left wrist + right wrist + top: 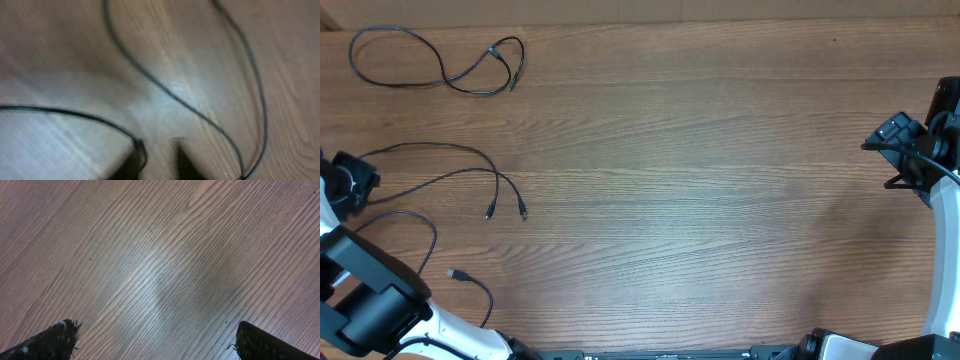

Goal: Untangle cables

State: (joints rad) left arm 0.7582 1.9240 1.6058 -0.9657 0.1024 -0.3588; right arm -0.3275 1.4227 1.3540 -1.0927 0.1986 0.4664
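Note:
Three thin black cables lie apart at the table's left. One cable (pixel 440 62) loops at the far left corner. A second cable (pixel 450 168) runs from my left gripper (pixel 358 185) to two plug ends. The third cable (pixel 420 232) curves near the front edge. In the blurred left wrist view my left gripper (pixel 157 162) has its jaws close together with a narrow strip of wood between them. A cable (pixel 65 112) ends against the left finger's inner edge; whether it is pinched does not show. My right gripper (pixel 895 150) (pixel 155 340) stands open over bare wood, far right.
The wooden table (pixel 700 180) stretches between the two arms. The left arm's white and black body (pixel 380 300) fills the front left corner, over part of the third cable. Another cable strand (pixel 195 112) arcs across the left wrist view.

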